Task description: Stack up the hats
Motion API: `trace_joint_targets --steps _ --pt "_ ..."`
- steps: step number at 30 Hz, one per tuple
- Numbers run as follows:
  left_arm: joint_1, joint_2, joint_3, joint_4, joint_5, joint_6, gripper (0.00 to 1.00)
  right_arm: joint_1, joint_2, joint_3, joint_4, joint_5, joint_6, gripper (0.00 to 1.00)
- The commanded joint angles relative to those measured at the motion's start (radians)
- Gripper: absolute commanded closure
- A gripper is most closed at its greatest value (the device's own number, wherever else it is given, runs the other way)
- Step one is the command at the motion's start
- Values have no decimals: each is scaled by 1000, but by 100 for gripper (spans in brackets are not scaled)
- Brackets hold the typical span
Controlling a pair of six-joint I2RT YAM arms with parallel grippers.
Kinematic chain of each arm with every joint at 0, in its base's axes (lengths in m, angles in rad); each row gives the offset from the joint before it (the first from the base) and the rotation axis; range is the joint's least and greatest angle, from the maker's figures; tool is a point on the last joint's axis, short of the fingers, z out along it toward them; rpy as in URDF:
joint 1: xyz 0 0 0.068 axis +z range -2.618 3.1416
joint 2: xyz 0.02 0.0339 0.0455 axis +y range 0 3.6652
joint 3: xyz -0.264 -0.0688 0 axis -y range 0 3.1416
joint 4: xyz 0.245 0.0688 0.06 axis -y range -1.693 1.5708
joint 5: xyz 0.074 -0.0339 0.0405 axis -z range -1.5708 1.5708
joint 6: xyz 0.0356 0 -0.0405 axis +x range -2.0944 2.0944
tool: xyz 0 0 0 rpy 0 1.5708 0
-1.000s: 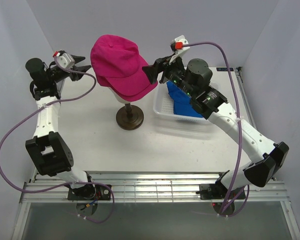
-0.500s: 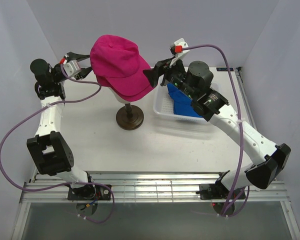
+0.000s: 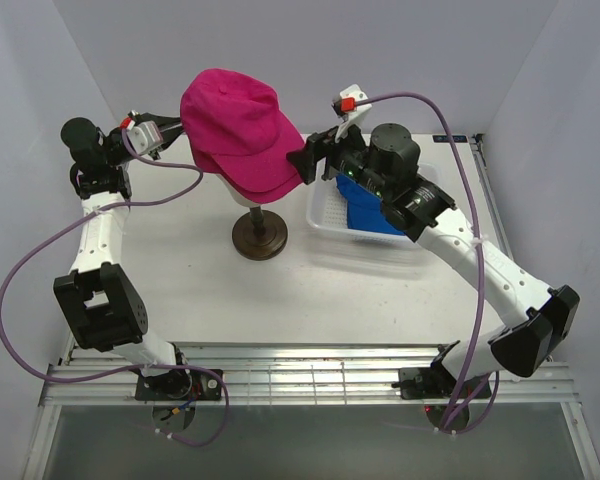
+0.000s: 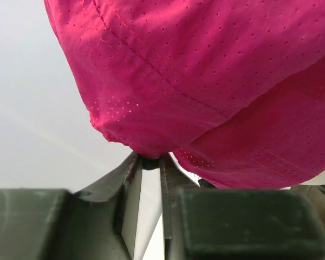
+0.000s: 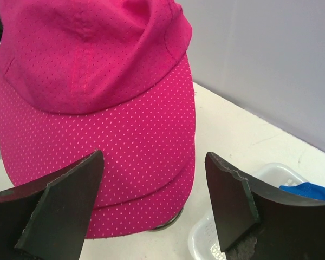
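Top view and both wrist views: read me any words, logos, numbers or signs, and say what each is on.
None readable. The magenta-pink fabric caps, the white perforated plastic basket, the left arm and the right arm show no lettering; the red-and-white wrist fittings are too small to tell.

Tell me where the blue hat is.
In the top view, the blue hat lies in the white basket, on the right side, just right of the mannequin stand.

White links and black joints are noted on both arms; purple cables are attached; right gripper edges appear chipped.
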Motion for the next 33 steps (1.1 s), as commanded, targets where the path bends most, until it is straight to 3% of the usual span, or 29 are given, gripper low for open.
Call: trace_joint_targets --steps 1,8,12,16,20,25,28,33 --pt "-3 -18 3 14 28 5 83 -3 -65 -40 94 -89 -78 19" --pt "-3 -21 -19 14 16 1 100 48 -55 62 46 -4 -211 22" --pt "-3 -28 -38 14 21 -10 100 144 -39 103 13 136 -374 22" --pt "-3 -39 -65 14 -1 -8 100 331 -13 123 45 349 -598 22" --pt "-3 -39 -71 14 -2 -19 100 496 26 30 352 663 -908 24" --pt "-3 -45 -72 14 -13 -25 100 606 127 -32 583 771 -1263 27" --pt "-3 -47 -71 14 -12 -28 100 620 203 -15 661 846 -1406 28" --pt "-3 -48 -68 14 -7 -39 100 641 220 -21 685 834 -1417 28"
